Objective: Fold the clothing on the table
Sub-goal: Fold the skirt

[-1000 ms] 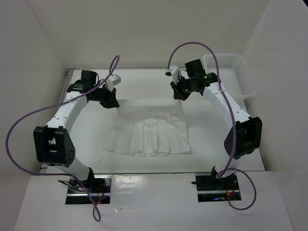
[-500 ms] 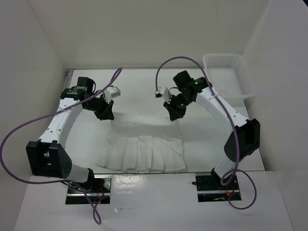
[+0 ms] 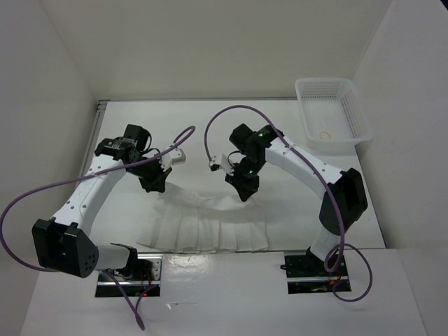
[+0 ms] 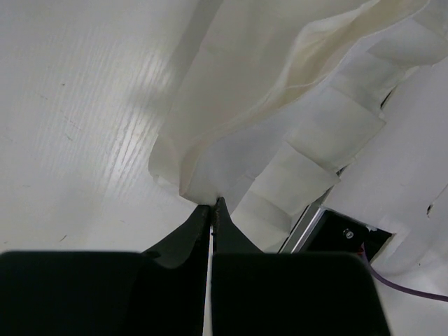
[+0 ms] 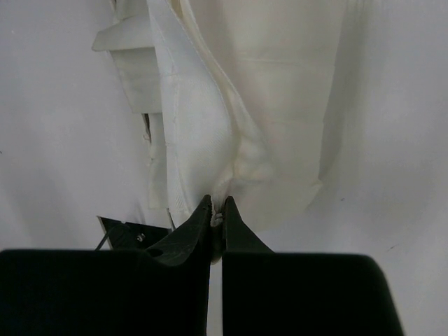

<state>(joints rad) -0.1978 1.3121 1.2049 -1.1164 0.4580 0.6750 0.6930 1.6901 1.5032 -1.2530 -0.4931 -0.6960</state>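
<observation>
The clothing [image 3: 203, 231], a white pleated garment, lies at the near edge of the table [image 3: 203, 133], its far edge lifted and slung between both grippers. My left gripper [image 3: 155, 187] is shut on the clothing's far left corner [image 4: 210, 189]. My right gripper [image 3: 243, 196] is shut on the far right corner [image 5: 231, 189]. In the left wrist view the gripper [image 4: 212, 205] pinches a fold of cloth, pleats spreading to the right. In the right wrist view the gripper [image 5: 217, 205] bites bunched fabric hanging ahead.
A white mesh basket [image 3: 331, 121] stands at the far right corner. White walls enclose the table on three sides. The arm bases' mounting plates [image 3: 129, 269] sit just past the clothing's near hem. Purple cables [image 3: 210, 133] loop above both arms.
Both grippers have drawn the clothing's far edge toward the near side of the table, so it now hangs over the pleated part. The near hem has slid closer to the arm bases.
</observation>
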